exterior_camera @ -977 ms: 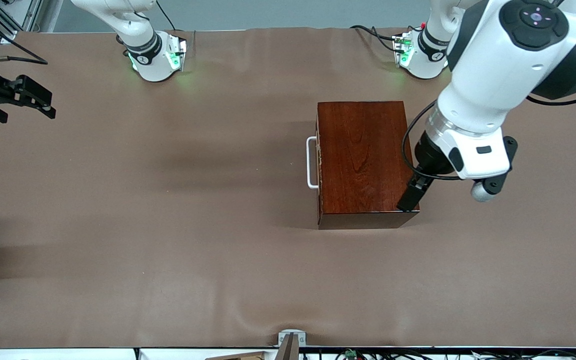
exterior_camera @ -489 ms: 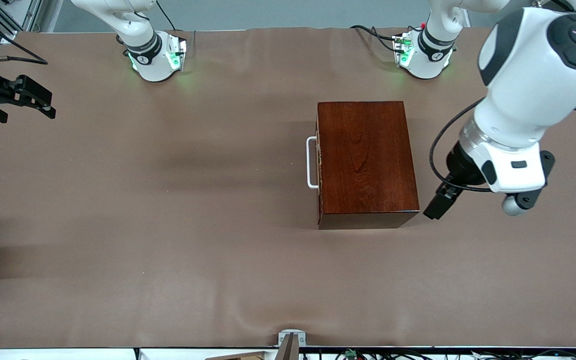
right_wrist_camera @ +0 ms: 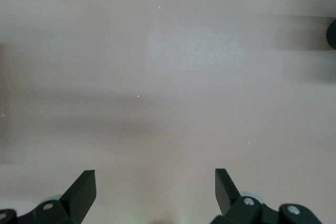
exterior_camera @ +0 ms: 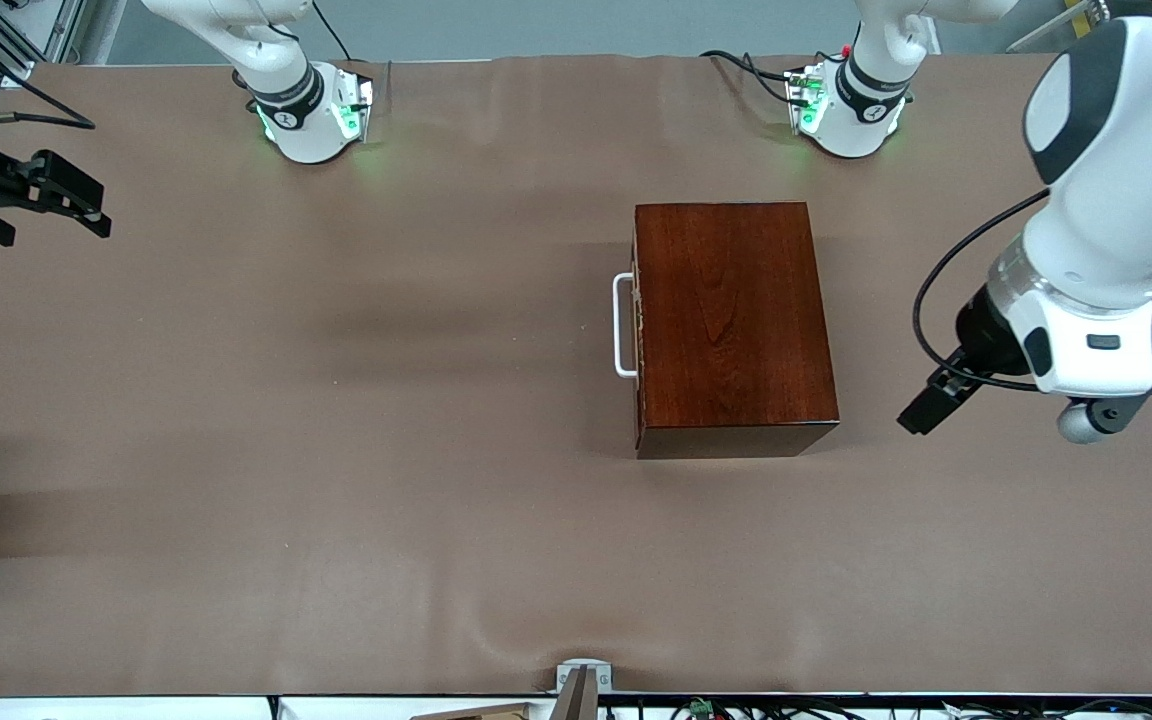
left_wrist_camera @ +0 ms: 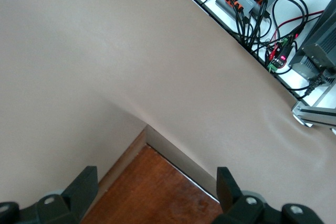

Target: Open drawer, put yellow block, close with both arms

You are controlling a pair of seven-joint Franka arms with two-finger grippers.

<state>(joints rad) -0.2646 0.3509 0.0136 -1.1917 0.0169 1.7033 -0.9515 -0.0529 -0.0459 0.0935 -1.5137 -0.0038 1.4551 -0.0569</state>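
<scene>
The box [exterior_camera: 731, 325] sits mid-surface toward the left arm's end, drawer [exterior_camera: 640, 325] shut, white handle [exterior_camera: 622, 325] facing the right arm's end. Stiff, glossy wood, likely heavy and slippery, so that loop is the place to hook. No block visible anywhere. Left tool [left_wrist_camera: 157, 195] is spread wide, empty, over bare surface [exterior_camera: 336, 450] beside the box. Right tool [right_wrist_camera: 155, 192] waits released at the surface's edge. Nothing blocks the handle.

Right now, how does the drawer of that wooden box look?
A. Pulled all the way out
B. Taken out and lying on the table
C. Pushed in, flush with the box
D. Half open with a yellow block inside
C: the drawer front sits flush with the wooden box, its white handle sticking out untouched.
</scene>
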